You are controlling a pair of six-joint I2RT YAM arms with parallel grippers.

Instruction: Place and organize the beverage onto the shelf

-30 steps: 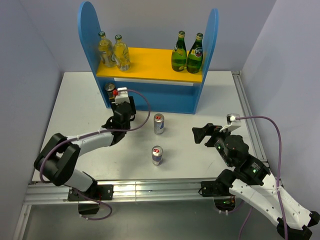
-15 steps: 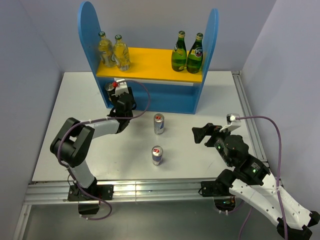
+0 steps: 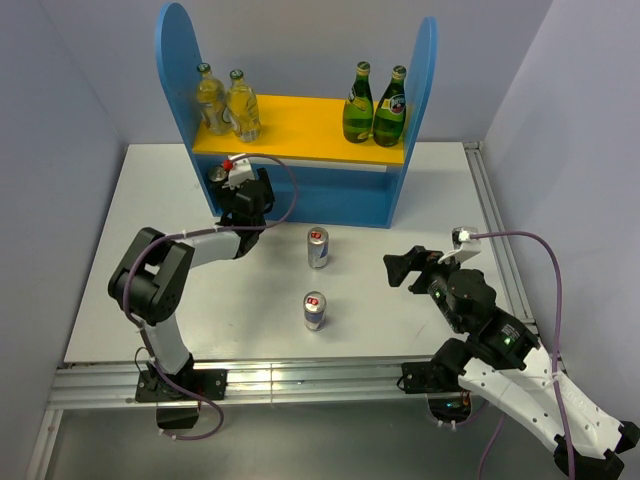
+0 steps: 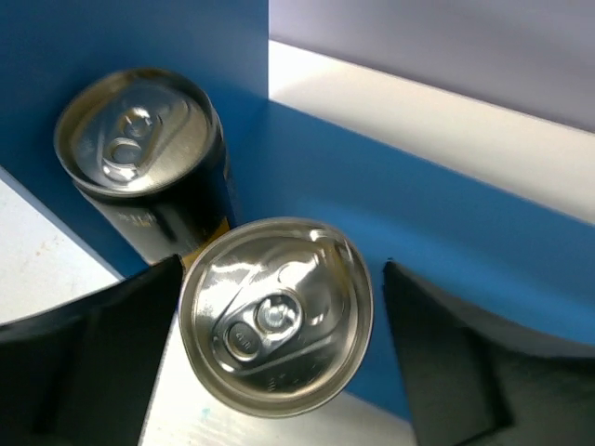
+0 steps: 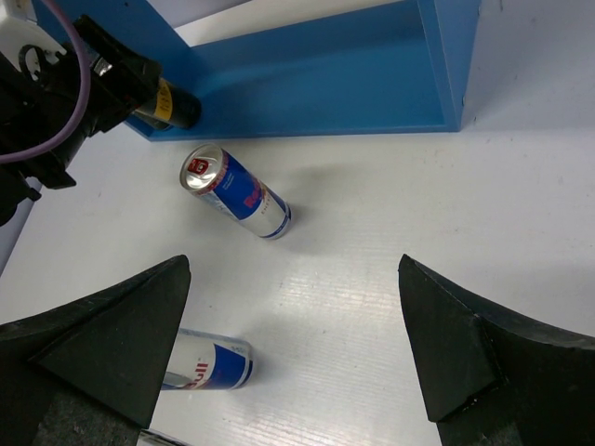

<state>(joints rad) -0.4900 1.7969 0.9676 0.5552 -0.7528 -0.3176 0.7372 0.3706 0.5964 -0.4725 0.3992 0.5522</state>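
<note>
Okay: left gripper (image 3: 240, 192) is at the left end of the shelf (image 3: 330, 205) lower level, straddling a dark can (image 4: 276, 316). A sliver of blue shows beside one finger (image 4: 465, 372), so it's not clamped. Second dark can (image 4: 139, 139) stands at its 10 o'clock, just beside. Pale bottles (image 3: 227, 105) are on the top board at 12 o'clock. Far silver can (image 3: 318, 247) and near silver can (image 3: 314, 311) stand upright on the bench (image 3: 150, 200), at 9 o'clock of the right gripper (image 5: 290, 279) and well apart from it. Its jaws are spread wide, holding nothing.

near silver can (image 5: 212, 363): "Bull", partly cut | far silver can (image 5: 240, 193): red lettering, illegible | green bottles (image 3: 374, 103): labels illegible
</note>
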